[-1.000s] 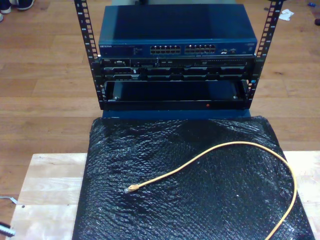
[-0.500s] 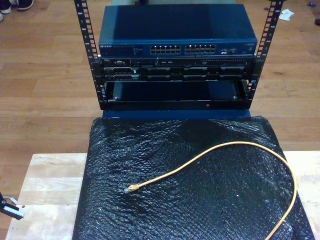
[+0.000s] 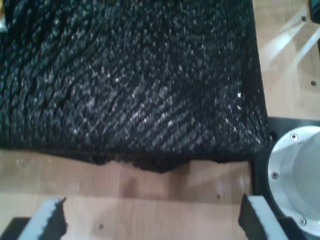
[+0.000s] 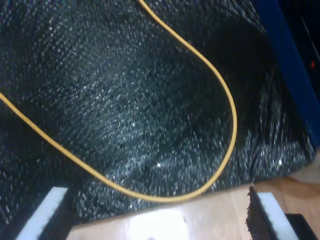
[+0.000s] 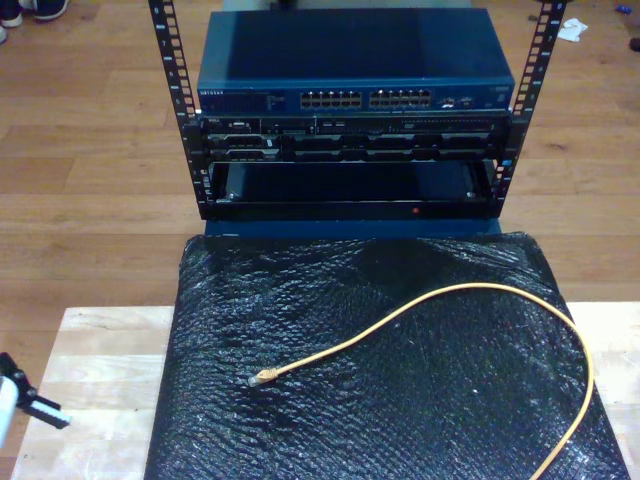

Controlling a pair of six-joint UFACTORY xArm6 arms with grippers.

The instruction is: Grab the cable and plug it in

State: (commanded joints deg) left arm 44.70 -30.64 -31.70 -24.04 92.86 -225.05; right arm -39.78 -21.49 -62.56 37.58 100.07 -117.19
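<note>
Black textured sheeting [image 5: 400, 400] covers most of the pale wooden table [image 5: 100, 380]; bare wood remains along the sheet's edge on the exterior view's left. My first gripper [image 3: 150, 222] hangs over that bare wood just off a ragged sheet edge, its grey-padded fingers [image 3: 47, 220] spread wide with nothing between them. A round metal flange [image 3: 295, 175] lies close beside it. My second gripper [image 4: 157, 220] is likewise spread wide and empty, over the sheet's border, with the cable [image 4: 220, 90] looping just ahead of its pads [image 4: 267, 215].

In the exterior view, the cable's clear plug [image 5: 262, 378] rests on the sheet at about 7 o'clock from centre. The yellow-orange line arcs up towards 3 o'clock, then runs down to 5 o'clock. An arm part [image 5: 20, 400] shows at 8 o'clock.

Beyond the sheet's far edge, at 12 o'clock, stands a rack [image 5: 350, 150] carrying a blue network switch [image 5: 355, 95], with wooden floor [image 5: 90, 200] around it.
</note>
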